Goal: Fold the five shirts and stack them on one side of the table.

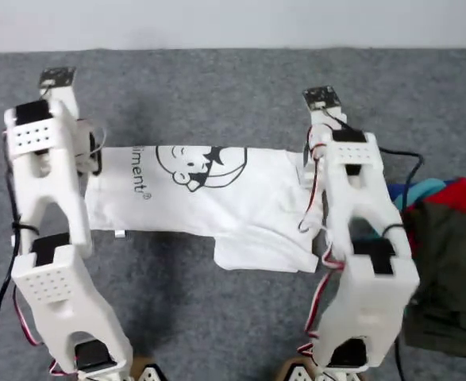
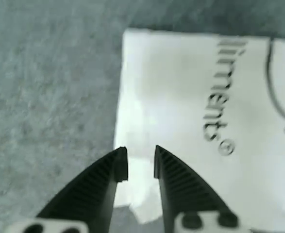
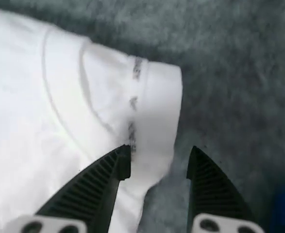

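Heap of coloured shirts (image 1: 447,262) at the grey table's (image 1: 217,87) near right edge, white shirt (image 1: 201,198) lying mid-table between the arms, left gripper (image 2: 140,156) narrowly parted over its left edge, right gripper (image 3: 160,156) part open astride its right edge

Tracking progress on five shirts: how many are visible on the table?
4: a white printed shirt spread in the middle; a teal shirt, a red shirt and a dark olive shirt piled at the right edge. One may be hidden.
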You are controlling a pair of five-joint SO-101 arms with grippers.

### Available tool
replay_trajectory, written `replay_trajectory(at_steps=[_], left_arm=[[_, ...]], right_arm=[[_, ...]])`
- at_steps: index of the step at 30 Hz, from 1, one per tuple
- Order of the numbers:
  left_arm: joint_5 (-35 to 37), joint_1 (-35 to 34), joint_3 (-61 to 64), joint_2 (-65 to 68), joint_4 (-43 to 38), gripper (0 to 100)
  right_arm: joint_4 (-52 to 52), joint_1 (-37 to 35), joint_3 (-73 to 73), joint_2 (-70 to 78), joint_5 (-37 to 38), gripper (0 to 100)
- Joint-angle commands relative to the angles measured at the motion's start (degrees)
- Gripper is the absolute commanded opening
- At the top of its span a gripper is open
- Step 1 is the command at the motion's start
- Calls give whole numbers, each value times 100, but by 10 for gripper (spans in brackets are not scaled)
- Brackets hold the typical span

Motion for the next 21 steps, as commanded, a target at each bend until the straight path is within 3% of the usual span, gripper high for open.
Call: replay_trajectory(at_steps=[1, 8, 16, 19, 21], left_arm=[[70, 308, 31, -185, -176, 97], [70, 396, 567, -185, -281, 97], [62, 97, 576, -220, -264, 97], [62, -149, 585, -220, -246, 97], [62, -273, 585, -211, -70, 97]], right_arm=[[-75, 57, -1169, 708, -53, 198], [708, 303, -2927, 2009, -88, 198], [3292, 224, -4897, 1473, -26, 197], [4330, 66, -5327, 1165, 633, 191], [4356, -13, -4914, 927, 1064, 147]])
